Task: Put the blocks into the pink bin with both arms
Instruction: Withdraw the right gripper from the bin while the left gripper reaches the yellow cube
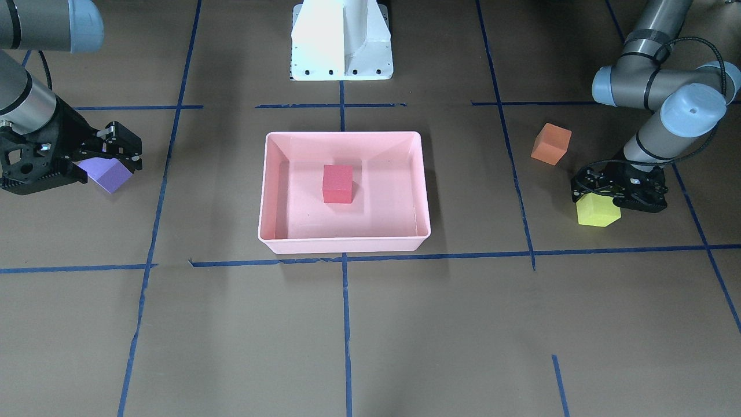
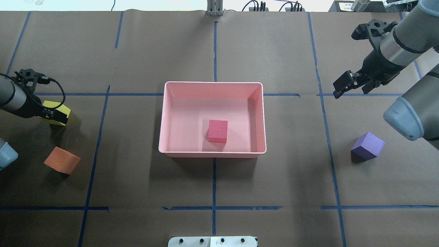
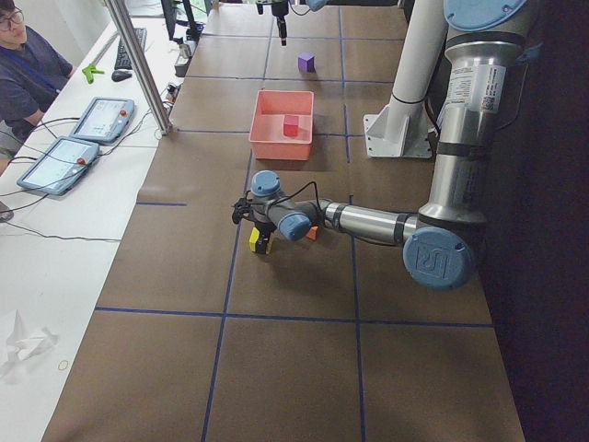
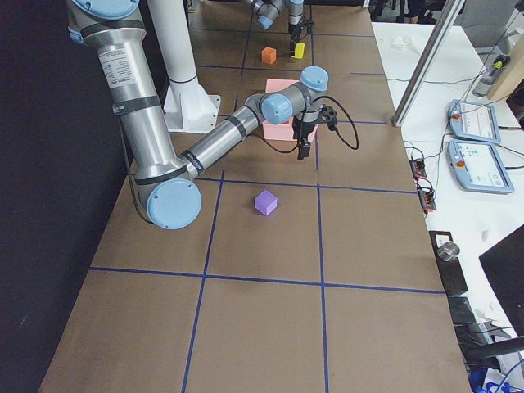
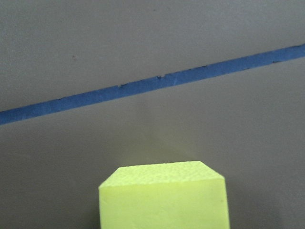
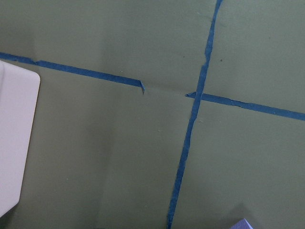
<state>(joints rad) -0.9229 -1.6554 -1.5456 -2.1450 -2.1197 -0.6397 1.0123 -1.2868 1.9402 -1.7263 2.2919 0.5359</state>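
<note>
Brown table (image 1: pixel 405 324): left pincer (image 1: pixel 605 198) clamps yellow block (image 1: pixel 598 213); right pincer (image 1: pixel 128 152) wide; red block (image 1: pixel 337 184) in pink bin (image 1: pixel 341 246).

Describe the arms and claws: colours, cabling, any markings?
The left arm and right arm are grey metal tubes with light-blue joint caps and black bands. The left claw and right claw are black and two-fingered. A black cable loops past the left wrist. A joint cap has a UR logo.
</note>
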